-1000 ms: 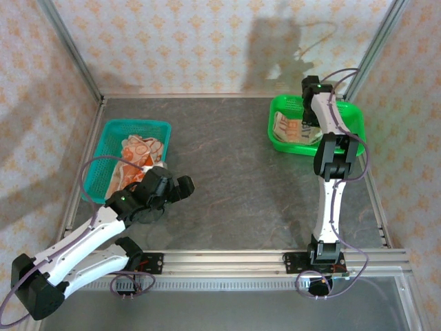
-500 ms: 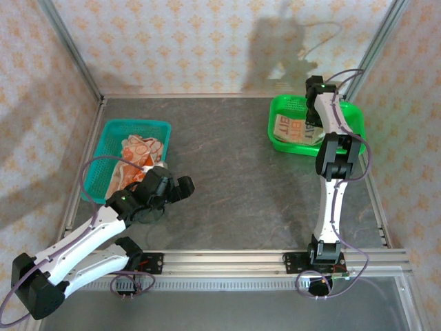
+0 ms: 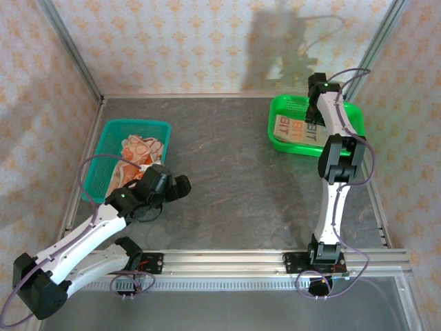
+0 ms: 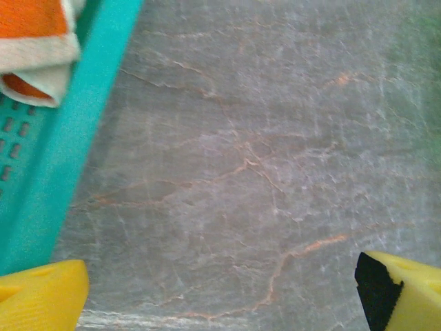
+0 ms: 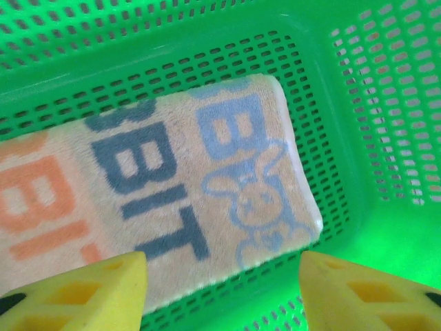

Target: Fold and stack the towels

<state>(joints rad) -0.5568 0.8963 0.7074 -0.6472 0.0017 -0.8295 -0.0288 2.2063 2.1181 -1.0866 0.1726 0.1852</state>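
One cream towel [image 5: 172,193] in green basket [image 5: 386,103]

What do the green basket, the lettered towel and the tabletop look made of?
The green basket looks like glossy moulded plastic, with perforated walls. The towel looks like soft, fuzzy terry-like cloth with printed letters. The tabletop is grey and veined like stone, possibly laminate.

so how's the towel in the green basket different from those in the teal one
The cream towel bears orange and grey lettering; the orange towels carry white patterns. The cream towel lies flat in the green basket; the orange towels sit crumpled in the teal basket. Both are in mesh baskets.
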